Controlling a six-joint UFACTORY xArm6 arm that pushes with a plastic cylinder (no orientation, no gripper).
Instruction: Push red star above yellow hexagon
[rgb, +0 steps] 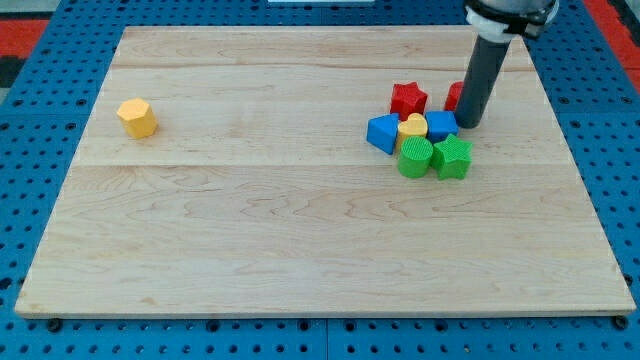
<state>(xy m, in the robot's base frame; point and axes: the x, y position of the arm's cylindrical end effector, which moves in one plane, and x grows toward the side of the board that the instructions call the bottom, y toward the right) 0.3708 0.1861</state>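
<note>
Pincer: none fitted; my tip (467, 124) rests just right of the blue block (441, 125), hiding part of a red block (455, 96). Red star (408, 98) sits up-left of that blue block; yellow hexagon (137, 117) lies far left across the tabletop (300, 240).

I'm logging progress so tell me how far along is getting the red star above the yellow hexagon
Done: nothing visible yet. The red star sits in the cluster at the view's right, touching the yellow heart; the yellow hexagon is alone at the far left.

In hand: my tip is beside the blue cube, right of the star, not touching it.

Left: the whole push leftward across the board.
</note>
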